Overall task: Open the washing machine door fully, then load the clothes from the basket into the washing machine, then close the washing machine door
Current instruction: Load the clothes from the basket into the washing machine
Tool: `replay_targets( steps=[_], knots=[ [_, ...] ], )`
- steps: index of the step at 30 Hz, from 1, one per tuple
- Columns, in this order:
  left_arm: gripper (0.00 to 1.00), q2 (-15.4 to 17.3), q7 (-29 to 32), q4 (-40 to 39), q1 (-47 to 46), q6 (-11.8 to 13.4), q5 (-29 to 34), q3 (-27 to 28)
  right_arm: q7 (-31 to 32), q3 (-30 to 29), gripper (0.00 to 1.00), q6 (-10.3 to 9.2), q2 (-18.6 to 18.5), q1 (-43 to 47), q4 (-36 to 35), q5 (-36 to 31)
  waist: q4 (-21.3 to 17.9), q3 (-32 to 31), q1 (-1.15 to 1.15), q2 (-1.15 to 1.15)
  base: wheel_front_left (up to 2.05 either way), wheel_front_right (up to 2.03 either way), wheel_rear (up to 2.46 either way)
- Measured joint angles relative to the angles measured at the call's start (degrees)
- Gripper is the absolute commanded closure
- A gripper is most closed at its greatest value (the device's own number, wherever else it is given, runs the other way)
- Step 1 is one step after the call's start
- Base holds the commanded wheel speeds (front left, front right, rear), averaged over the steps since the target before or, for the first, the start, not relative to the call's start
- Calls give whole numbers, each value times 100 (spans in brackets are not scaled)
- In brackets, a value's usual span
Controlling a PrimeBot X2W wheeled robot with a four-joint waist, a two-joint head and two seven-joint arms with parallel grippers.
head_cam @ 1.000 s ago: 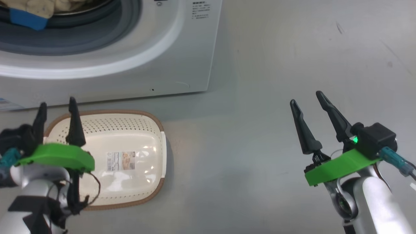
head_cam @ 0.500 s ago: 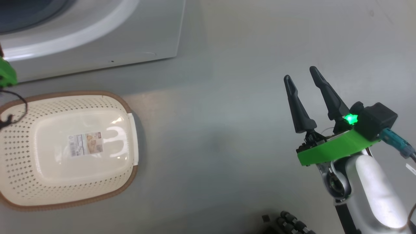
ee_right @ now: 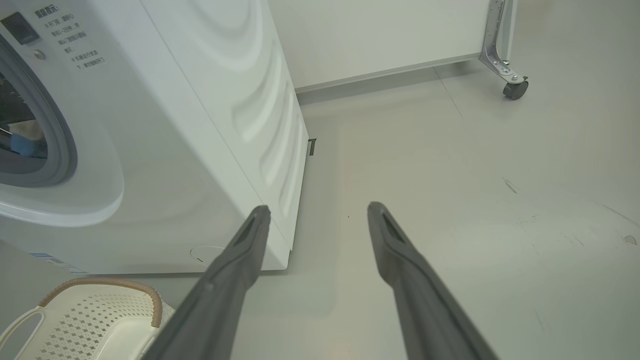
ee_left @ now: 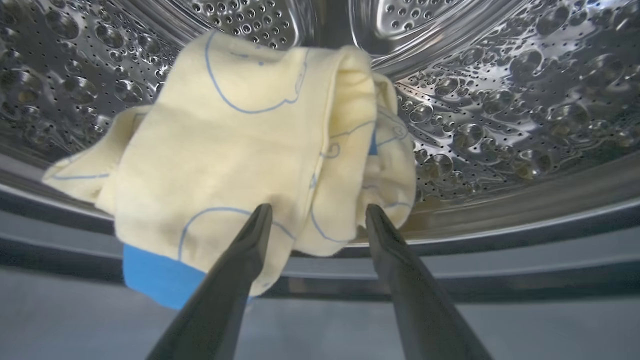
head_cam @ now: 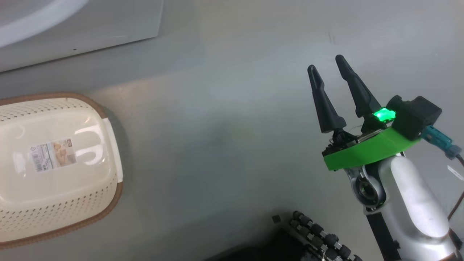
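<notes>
basket (head_cam: 72,210) by washing machine (ee_right: 200,125), cut off, label (head_cam: 53,155) illegible; machine's print (ee_right: 90,57) too. clothes (ee_left: 240,150) in its drum (ee_left: 500,100). left gripper (ee_left: 317,215), right gripper (head_cam: 326,62) spread, empty.

The head view looks steeply down on the smooth grey floor (head_cam: 224,127). The left wrist view faces closely into the dimpled steel drum (ee_left: 500,100). The right wrist view looks low over the floor, sharing with the head view the big white washing machine (head_cam: 90,32) and the cream perforated basket (head_cam: 72,217).
</notes>
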Motion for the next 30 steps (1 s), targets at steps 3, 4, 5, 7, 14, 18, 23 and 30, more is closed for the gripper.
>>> replay_targets(
  steps=[3,4,5,7,14,18,23,30],
  knots=[
    [0,113,193,144,-220,-7,48,-18,-15,57,0,0,1,-37,-35,70,-99,117,0,0,0,0,0],
    [0,144,288,202,-293,-4,66,-26,-15,67,0,0,1,-40,-38,76,-128,154,0,0,0,0,0],
    [0,186,364,234,-347,37,132,-54,-15,75,0,0,1,-45,-38,76,-153,191,0,0,0,0,0],
    [0,223,554,348,-439,98,189,-92,-15,85,0,0,1,-65,-41,86,-197,252,0,0,0,0,0],
    [100,291,991,469,-720,402,489,-272,-15,98,0,0,1,-122,-58,124,-266,375,-1,0,0,0,0],
    [100,307,975,437,-855,435,606,-347,-15,98,0,0,1,-122,-73,125,-281,410,-1,0,0,0,0],
    [100,345,584,364,-1160,405,706,-363,-15,163,0,0,1,-134,-97,182,-350,488,-1,0,0,0,0],
    [100,556,-345,470,-1527,147,740,-147,-15,267,0,0,3,-242,-133,287,-566,655,-1,0,0,0,0]
  ],
)
